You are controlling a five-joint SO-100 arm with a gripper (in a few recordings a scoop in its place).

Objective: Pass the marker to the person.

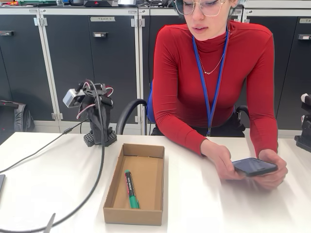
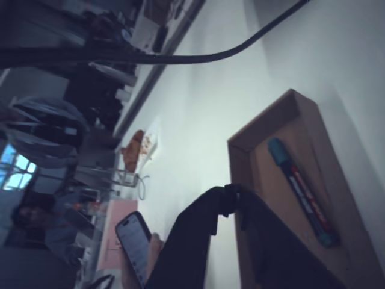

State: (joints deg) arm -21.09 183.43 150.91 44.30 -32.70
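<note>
The marker [image 1: 131,189] [image 2: 301,189], black with a green cap and green end, lies flat in an open cardboard box [image 1: 112,196] [image 2: 243,150] at the table's front middle. My gripper [image 1: 97,104] [image 2: 233,195] is folded back on its base at the far left of the table, well behind the box, shut with nothing in it. The person [image 1: 214,82] in a red sweater sits behind the table on the right. Both of their hands hold a dark smartphone [image 1: 253,166] [image 2: 135,241] and look down at it.
A black cable [image 1: 100,165] runs from the arm down across the table past the box's left side. The white table [image 1: 194,204] has free room between the box and the person's hands. Dark cabinets stand behind.
</note>
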